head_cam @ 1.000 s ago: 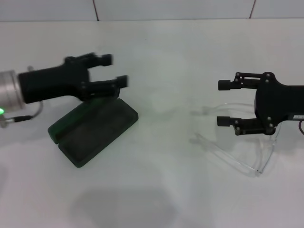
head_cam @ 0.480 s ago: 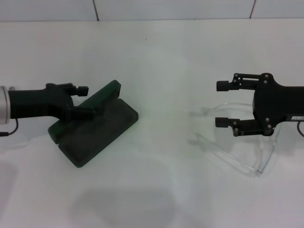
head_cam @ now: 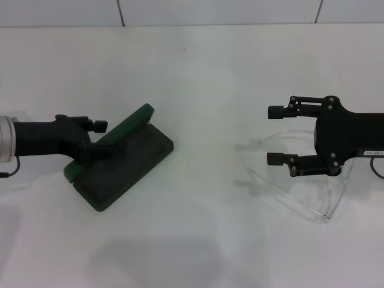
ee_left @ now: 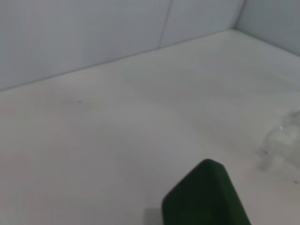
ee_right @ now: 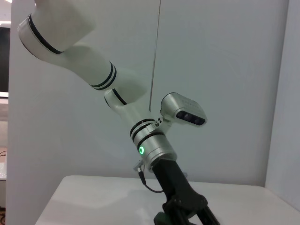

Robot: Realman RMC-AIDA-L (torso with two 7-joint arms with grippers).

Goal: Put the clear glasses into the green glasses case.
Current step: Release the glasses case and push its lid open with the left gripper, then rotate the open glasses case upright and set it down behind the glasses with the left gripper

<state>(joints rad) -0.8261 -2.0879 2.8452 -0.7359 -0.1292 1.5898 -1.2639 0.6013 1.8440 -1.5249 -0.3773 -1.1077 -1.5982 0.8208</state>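
Clear plastic glasses (head_cam: 300,180) lie at about four o'clock on the white table (head_cam: 204,66), directly under the right gripper (head_cam: 275,135), whose fingers are spread and empty. At eight o'clock the green case (head_cam: 123,159) is propped open by the left gripper (head_cam: 101,139), fingers parted around the lid. The glasses are judged light, slippery and springy, best pinched at the bridge.
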